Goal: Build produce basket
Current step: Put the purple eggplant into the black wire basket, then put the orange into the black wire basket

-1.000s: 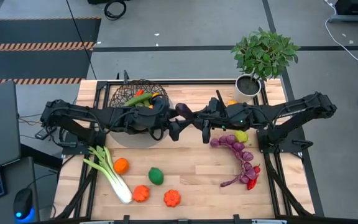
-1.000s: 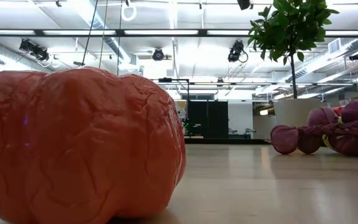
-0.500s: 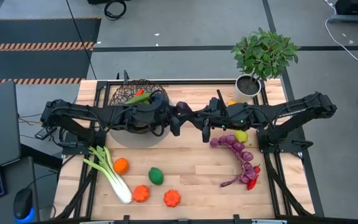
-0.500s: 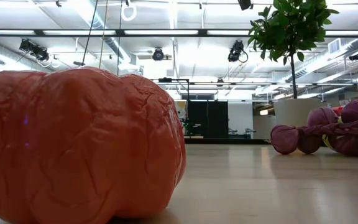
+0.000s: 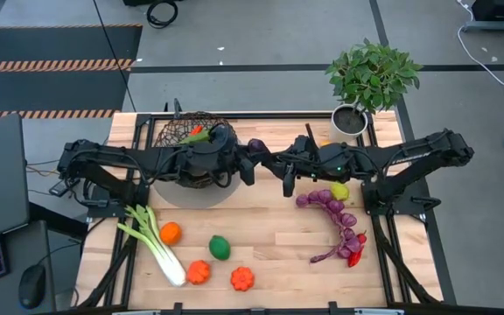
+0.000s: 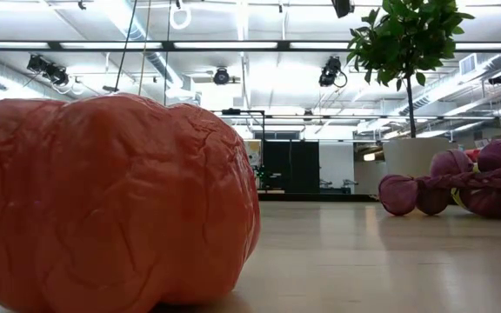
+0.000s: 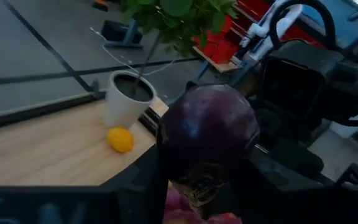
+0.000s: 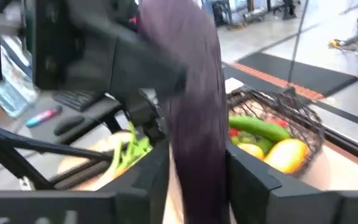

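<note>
Fingers of both grippers meet over the middle of the table (image 5: 269,254), clamped on one purple aubergine (image 5: 258,149): the left gripper (image 5: 247,164) grips it from the left, the right gripper (image 5: 276,164) from the right, holding it off the wood. Just left of that stands the wire basket (image 5: 175,133), already holding green, red and yellow produce. Nearer the front edge lie a leek (image 5: 156,245), a lime (image 5: 220,248), orange pieces and a string of red onions. Farthest back stands a potted plant (image 5: 370,77).
</note>
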You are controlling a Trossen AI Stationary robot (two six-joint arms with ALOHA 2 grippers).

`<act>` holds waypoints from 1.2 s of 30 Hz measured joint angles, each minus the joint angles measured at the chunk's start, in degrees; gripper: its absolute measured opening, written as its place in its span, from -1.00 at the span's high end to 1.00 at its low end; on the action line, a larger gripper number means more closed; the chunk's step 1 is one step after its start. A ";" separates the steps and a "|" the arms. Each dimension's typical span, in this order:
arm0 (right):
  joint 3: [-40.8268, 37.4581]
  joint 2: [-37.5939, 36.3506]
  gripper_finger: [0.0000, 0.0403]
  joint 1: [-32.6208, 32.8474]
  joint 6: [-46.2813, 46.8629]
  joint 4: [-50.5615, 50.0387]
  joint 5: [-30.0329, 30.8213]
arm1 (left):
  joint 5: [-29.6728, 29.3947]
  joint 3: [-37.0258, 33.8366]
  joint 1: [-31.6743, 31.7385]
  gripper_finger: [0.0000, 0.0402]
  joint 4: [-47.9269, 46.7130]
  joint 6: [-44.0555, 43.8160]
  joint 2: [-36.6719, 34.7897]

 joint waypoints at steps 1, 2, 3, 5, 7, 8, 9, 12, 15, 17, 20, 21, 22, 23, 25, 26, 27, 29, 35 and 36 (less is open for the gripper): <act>-0.09 0.01 0.25 -0.17 -0.06 -0.67 -0.01 | -0.34 0.00 0.54 0.25 -0.90 0.73 -0.26; -0.10 0.01 0.19 -0.37 0.03 -1.15 -0.03 | -0.30 0.06 1.03 0.22 -1.42 1.12 -0.37; -0.10 0.01 0.13 -0.59 0.44 -2.07 -0.12 | -0.33 0.11 1.52 0.21 -2.10 1.27 -0.38; -0.10 0.01 -0.01 -1.17 1.75 -5.16 -0.68 | -0.36 0.11 2.45 0.19 -4.51 1.32 -0.38; -0.10 0.01 -0.14 -1.76 3.13 -8.43 -1.62 | -0.87 0.11 3.46 0.20 -7.74 1.74 -0.38; -0.10 0.01 -0.20 -1.96 4.14 -9.61 -2.07 | -1.37 0.11 4.02 0.20 -10.04 2.05 -0.40; -0.10 0.01 -0.25 -2.14 5.03 -10.65 -2.56 | -1.41 0.11 4.58 0.21 -12.88 2.11 -0.52; -0.10 0.01 -0.38 -2.78 7.98 -13.29 -3.99 | -1.27 0.11 6.39 0.22 -25.35 0.45 -0.92; -0.10 0.01 -0.42 -2.93 10.82 -14.72 -4.09 | -0.57 0.02 8.06 0.20 -39.77 -3.86 -2.31; -0.10 0.01 -0.42 -2.86 10.59 -14.78 -4.21 | -0.49 0.04 9.36 0.19 -47.22 -4.82 -3.37; -0.10 0.01 -0.40 -2.84 10.43 -14.50 -4.29 | -0.08 0.04 11.31 0.18 -54.21 -4.73 -4.67; -0.10 0.01 -0.39 -2.86 10.43 -14.38 -4.49 | 0.48 0.04 11.98 0.18 -56.32 -4.72 -5.25; -0.10 0.01 -0.38 -2.91 10.42 -14.18 -4.48 | 1.58 0.04 12.65 0.18 -58.21 -4.70 -5.84; -0.10 0.01 -0.37 -2.92 10.35 -14.17 -4.48 | 2.67 0.07 13.37 0.19 -60.05 -4.60 -6.23; -0.10 0.01 -0.36 -3.08 9.93 -14.01 -4.50 | 5.23 0.11 14.94 0.18 -64.34 -3.31 -6.52; -0.10 0.01 -0.35 -3.18 9.79 -13.99 -4.51 | 6.98 0.09 15.79 0.16 -66.56 -2.38 -6.48; -0.10 0.01 -0.35 -3.22 9.76 -14.01 -4.52 | 8.66 0.09 16.62 0.12 -68.27 -1.33 -6.44; -0.10 0.01 -0.35 -3.54 9.47 -13.99 -4.50 | 11.30 0.09 18.10 0.01 -70.03 0.25 -6.43; -0.10 -0.02 -0.35 -4.27 9.36 -13.53 -4.48 | 12.66 0.09 20.41 -0.45 -69.58 1.15 -6.38; -0.10 -0.02 -0.35 -4.34 9.38 -13.34 -4.48 | 12.63 0.09 20.70 -0.52 -69.58 1.46 -6.22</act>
